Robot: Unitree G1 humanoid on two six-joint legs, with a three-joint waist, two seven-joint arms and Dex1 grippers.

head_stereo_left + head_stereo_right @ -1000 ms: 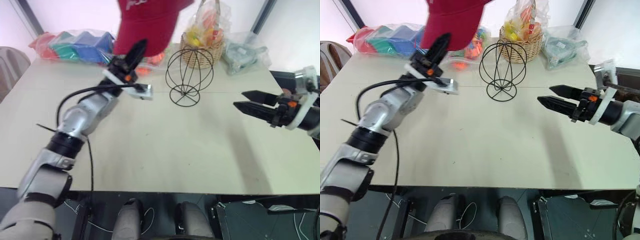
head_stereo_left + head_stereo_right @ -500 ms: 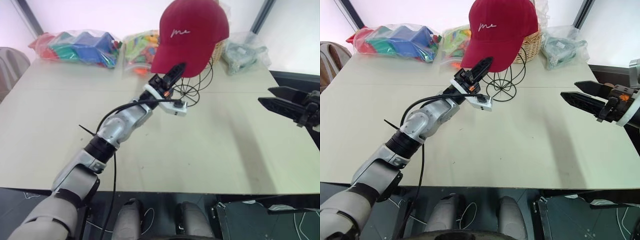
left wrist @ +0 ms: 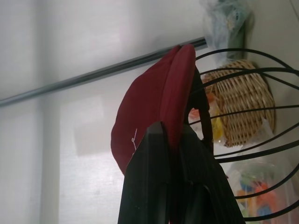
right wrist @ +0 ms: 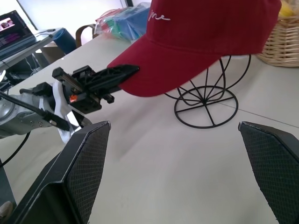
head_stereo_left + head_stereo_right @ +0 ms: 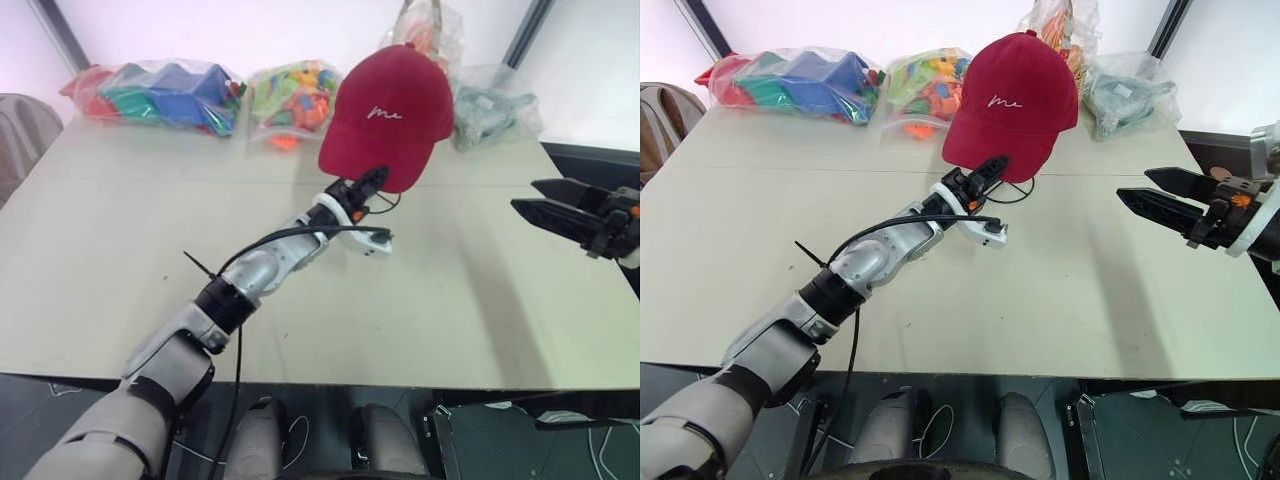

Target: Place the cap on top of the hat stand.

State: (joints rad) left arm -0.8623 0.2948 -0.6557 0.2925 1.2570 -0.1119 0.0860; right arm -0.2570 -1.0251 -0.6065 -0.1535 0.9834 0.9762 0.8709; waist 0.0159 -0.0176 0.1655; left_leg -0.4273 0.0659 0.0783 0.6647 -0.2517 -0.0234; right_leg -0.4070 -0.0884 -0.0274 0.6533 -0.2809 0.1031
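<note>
The dark red cap (image 5: 385,110) with white cursive on its front sits over the globe of the black wire hat stand (image 4: 205,105), hiding most of the frame. The stand's stem and round base show under the cap in the right wrist view. My left gripper (image 5: 372,178) is shut on the edge of the cap's brim, on the side nearer me, and the left wrist view shows the red brim (image 3: 180,88) pinched between its fingers. My right gripper (image 5: 1134,184) hovers open to the right of the stand, pointing at it, with nothing between its fingers.
Clear bags of colourful toys (image 5: 170,92) lie along the table's far edge. A wicker basket (image 4: 280,42) and a clear bag (image 5: 492,100) stand behind the stand. The near and left parts of the beige table (image 5: 120,260) are bare. A chair (image 5: 20,130) is at the far left.
My left gripper carried the cap right and down, from high and left of the stand to onto its globe. The right gripper drew slightly back to the right.
</note>
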